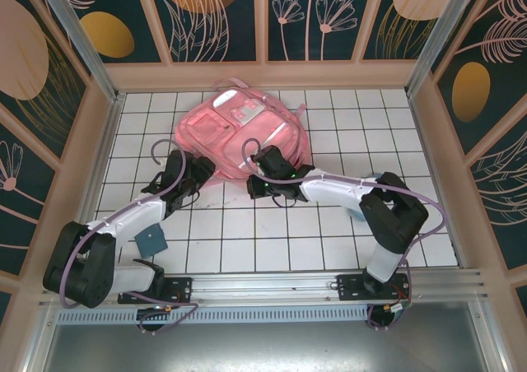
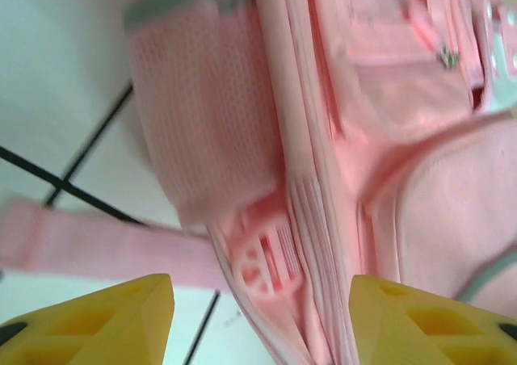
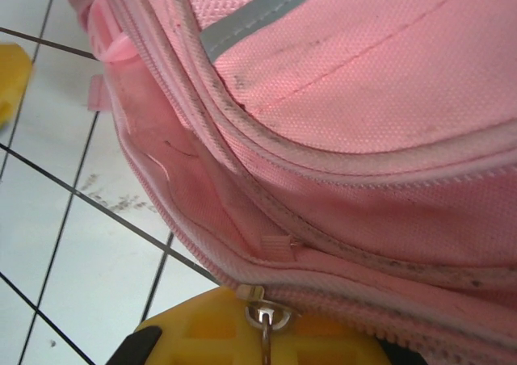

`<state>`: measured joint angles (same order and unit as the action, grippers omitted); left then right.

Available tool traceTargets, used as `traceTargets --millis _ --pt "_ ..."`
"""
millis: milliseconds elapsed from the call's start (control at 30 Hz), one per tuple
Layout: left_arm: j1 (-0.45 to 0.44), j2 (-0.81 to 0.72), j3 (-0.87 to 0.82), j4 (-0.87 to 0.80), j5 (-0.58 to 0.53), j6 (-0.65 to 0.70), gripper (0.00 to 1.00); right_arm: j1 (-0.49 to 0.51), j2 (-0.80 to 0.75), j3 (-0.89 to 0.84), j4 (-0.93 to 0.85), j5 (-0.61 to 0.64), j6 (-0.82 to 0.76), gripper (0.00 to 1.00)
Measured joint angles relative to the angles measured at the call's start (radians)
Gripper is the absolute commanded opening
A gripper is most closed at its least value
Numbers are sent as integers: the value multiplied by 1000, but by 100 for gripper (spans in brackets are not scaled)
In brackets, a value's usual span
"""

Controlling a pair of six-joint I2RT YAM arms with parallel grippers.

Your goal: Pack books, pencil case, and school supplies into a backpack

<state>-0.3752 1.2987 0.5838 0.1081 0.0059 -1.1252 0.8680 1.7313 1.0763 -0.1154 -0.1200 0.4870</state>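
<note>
Pink fabric backpack (image 1: 239, 129), grey reflective strip, white patches, lies flat on white tiled table (image 1: 272, 240), far centre, top near back wall (image 1: 263, 74). Near-side zipper edge gapes. Left gripper (image 2: 262, 300) at near-left edge, fingers spread, nothing between. Right gripper (image 3: 258, 341) pinched closed on metal zipper pull (image 3: 265, 316). Side walls well apart from bag.

Pale blue thing (image 1: 359, 213), perhaps the pencil case, mostly under right arm (image 1: 338, 187)

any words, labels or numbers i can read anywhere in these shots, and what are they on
None can be read.
White patch on the backpack: too small to read.
Round badge on the backpack's side: blurred, stripes but no clear letters.
</note>
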Motion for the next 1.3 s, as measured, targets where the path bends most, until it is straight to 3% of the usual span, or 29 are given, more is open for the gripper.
traceTargets --millis 167,267,700,833,1033,1300 --pt "-34 28 -54 125 130 -100 59 11 14 15 -3 -13 2 0" --pt "-51 61 -70 214 175 -157 52 16 14 15 -4 -13 2 0" --pt "-70 175 -150 456 193 -335 42 25 14 15 -6 -13 17 0" --pt "-70 222 -144 501 201 -352 31 39 14 15 -22 -2 16 0" --pt "-80 262 -127 530 199 -364 4 76 10 2 -76 116 13 0" --pt "-89 277 -125 534 185 -353 0 77 -82 -35 -190 352 73 0"
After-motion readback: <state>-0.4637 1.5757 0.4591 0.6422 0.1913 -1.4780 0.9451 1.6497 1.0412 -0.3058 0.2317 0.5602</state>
